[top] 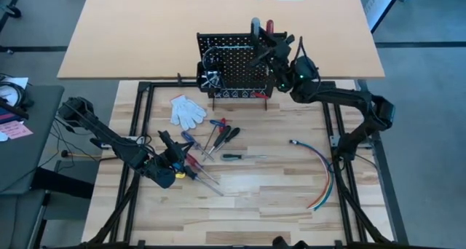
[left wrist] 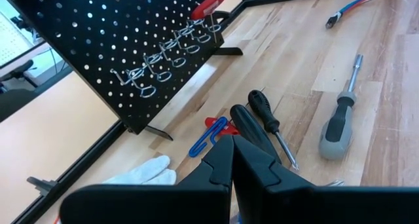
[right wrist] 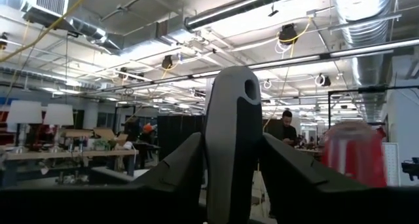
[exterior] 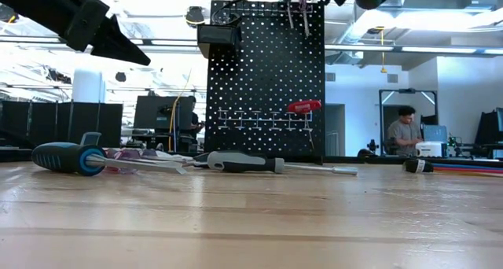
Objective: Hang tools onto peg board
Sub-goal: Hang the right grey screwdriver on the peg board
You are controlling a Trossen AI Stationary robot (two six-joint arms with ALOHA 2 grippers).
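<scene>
The black peg board stands upright at the table's far side. A small red-handled tool hangs on its lower row of hooks. At the board's top edge stand a grey handle and a red handle, and their thin shafts hang down the board's face. My right gripper is up there, with the grey-handled screwdriver between its fingers. Several screwdrivers lie on the table. My left gripper, shut and empty, hovers above them at the near left. My right gripper has the grey handle's two sides between its two fingers, which point slanting upward at the board's top. The handle stands upright. The fingers look to lie against it, with no gap showing. The shaft below is hidden by the gripper.
White gloves lie left of the board's foot. A bundle of coloured wires lies at the right. A small black bin hangs on the board's left side. A blue-and-black screwdriver and a grey-handled driver lie nearest.
</scene>
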